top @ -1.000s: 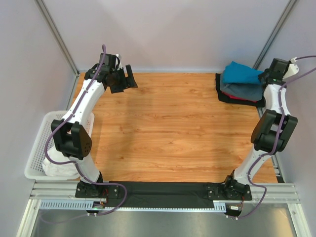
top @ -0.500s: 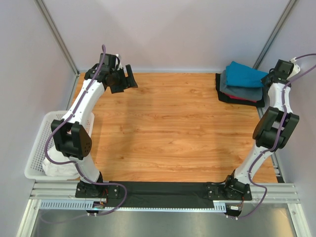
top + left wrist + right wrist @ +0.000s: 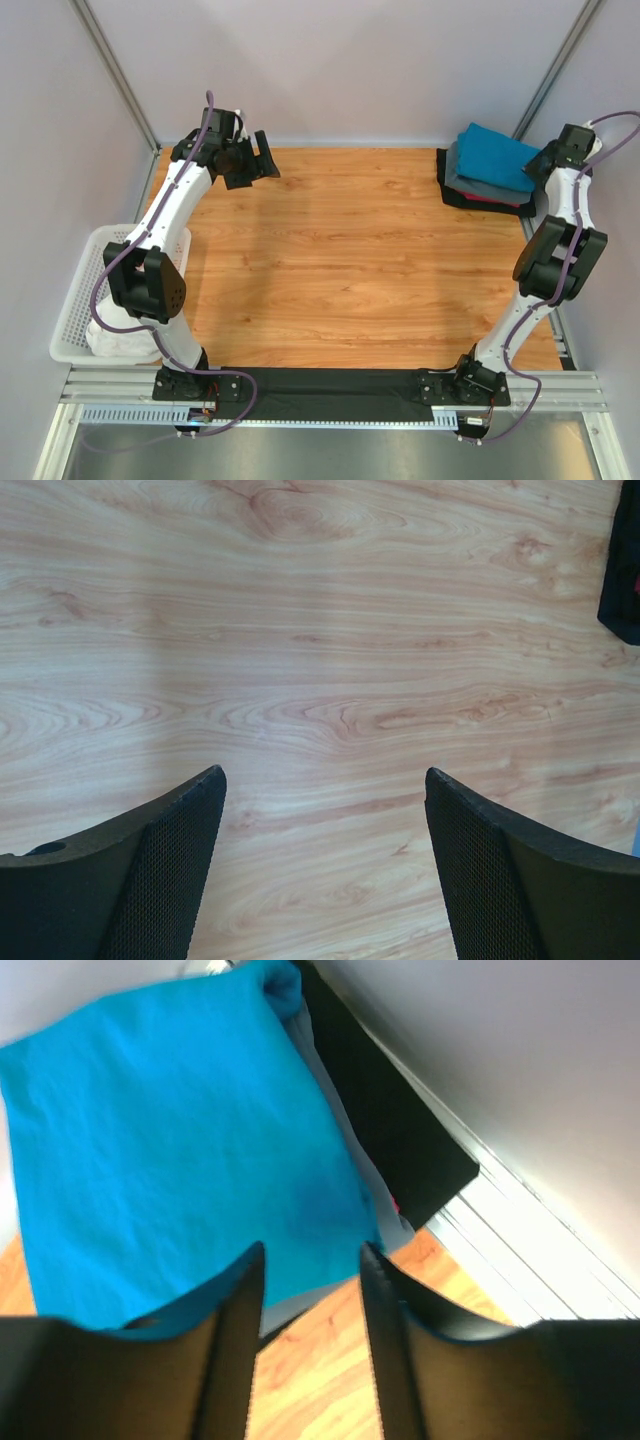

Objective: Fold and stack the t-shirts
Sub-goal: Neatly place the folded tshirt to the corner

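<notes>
The right tool [image 3: 311, 1252] has its two fingers parted by a narrow gap, and nothing is pinched between them; teal cloth and a strip of wood show through the gap. It hangs just at the near right edge of the teal t-shirt [image 3: 170, 1130], which lies folded flat on top of a stack. Under it lies the slate-grey t-shirt [image 3: 485, 186], then a thin sliver of the red t-shirt [image 3: 503, 198], and at the bottom the dark t-shirt [image 3: 400, 1130], whose edges jut out past the others. The stack sits in the far right corner of the tabletop [image 3: 350, 260], close to the walls.

The left tool [image 3: 322, 775] is spread wide and holds nothing; only bare wood grain shows between its fingers. It hovers above the far left part of the tabletop, well apart from the stack.

Off the left edge of the tabletop stands a white mesh basket [image 3: 80, 290], and a white garment [image 3: 115, 340] lies bunched at its near end, partly hidden behind the left arm.
</notes>
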`<move>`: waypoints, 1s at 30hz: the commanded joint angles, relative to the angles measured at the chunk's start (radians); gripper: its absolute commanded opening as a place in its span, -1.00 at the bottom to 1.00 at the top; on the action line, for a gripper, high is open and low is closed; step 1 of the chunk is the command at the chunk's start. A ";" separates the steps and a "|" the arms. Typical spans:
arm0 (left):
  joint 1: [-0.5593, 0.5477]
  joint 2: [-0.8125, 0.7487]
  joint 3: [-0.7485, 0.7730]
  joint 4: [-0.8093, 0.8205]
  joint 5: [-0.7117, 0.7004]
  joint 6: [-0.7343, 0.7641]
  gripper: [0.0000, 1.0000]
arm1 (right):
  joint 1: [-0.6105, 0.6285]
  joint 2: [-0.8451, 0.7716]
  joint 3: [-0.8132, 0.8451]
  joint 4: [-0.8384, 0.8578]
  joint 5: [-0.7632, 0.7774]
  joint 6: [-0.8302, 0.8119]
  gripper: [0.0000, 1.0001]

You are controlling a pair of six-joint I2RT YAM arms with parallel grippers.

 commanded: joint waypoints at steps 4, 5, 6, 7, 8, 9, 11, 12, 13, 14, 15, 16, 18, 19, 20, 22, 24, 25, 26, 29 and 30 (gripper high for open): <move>0.003 -0.004 0.029 0.031 0.014 0.006 0.73 | 0.088 -0.081 0.045 -0.116 0.004 -0.156 0.21; 0.003 0.000 0.029 0.034 0.022 0.012 0.73 | 0.111 -0.095 0.065 -0.149 0.032 -0.205 0.35; 0.003 0.001 0.029 0.039 0.025 0.015 0.73 | 0.156 -0.098 0.116 -0.166 0.047 -0.228 0.42; 0.003 0.004 0.029 0.040 0.026 0.020 0.74 | 0.179 -0.100 0.142 -0.182 0.056 -0.257 0.46; 0.003 0.007 0.029 0.042 0.029 0.024 0.74 | 0.202 -0.097 0.171 -0.200 0.090 -0.297 0.58; 0.003 0.009 0.029 0.047 0.031 0.027 0.73 | 0.245 -0.090 0.194 -0.202 0.104 -0.314 0.63; 0.003 0.013 0.029 0.051 0.038 0.037 0.74 | 0.279 -0.065 0.259 -0.199 0.113 -0.337 0.70; 0.003 0.013 0.029 0.054 0.043 0.049 0.74 | 0.305 -0.052 0.276 -0.196 0.121 -0.351 0.70; 0.003 0.015 0.029 0.054 0.043 0.053 0.74 | 0.314 -0.037 0.312 -0.191 0.122 -0.355 0.71; 0.003 0.016 0.029 0.054 0.042 0.060 0.75 | 0.323 0.001 0.331 -0.197 0.116 -0.358 0.71; 0.003 0.016 0.030 0.054 0.040 0.072 0.75 | 0.337 0.021 0.357 -0.200 0.118 -0.364 0.70; 0.003 0.016 0.032 0.053 0.038 0.079 0.75 | 0.345 0.043 0.400 -0.205 0.122 -0.371 0.69; 0.003 0.016 0.033 0.051 0.034 0.090 0.75 | 0.369 0.110 0.449 -0.226 0.151 -0.384 0.68; 0.003 0.018 0.038 0.050 0.034 0.099 0.75 | 0.380 0.135 0.469 -0.231 0.171 -0.412 0.68; 0.003 0.021 0.039 0.048 0.032 0.106 0.75 | 0.391 0.175 0.510 -0.243 0.219 -0.423 0.68; 0.004 0.024 0.049 0.039 0.032 0.118 0.76 | 0.421 0.207 0.520 -0.237 0.282 -0.481 0.71; 0.004 0.030 0.055 0.031 0.029 0.126 0.76 | 0.441 0.222 0.492 -0.208 0.357 -0.503 0.76; 0.004 0.035 0.058 0.030 0.029 0.130 0.75 | 0.446 0.239 0.491 -0.209 0.368 -0.528 0.76; 0.004 0.038 0.061 0.027 0.029 0.133 0.76 | 0.448 0.244 0.475 -0.205 0.391 -0.538 0.76; 0.006 0.053 0.078 0.021 0.032 0.139 0.76 | 0.448 0.261 0.452 -0.194 0.395 -0.544 0.70; 0.006 0.058 0.088 0.018 0.034 0.141 0.77 | 0.448 0.267 0.448 -0.194 0.394 -0.543 0.66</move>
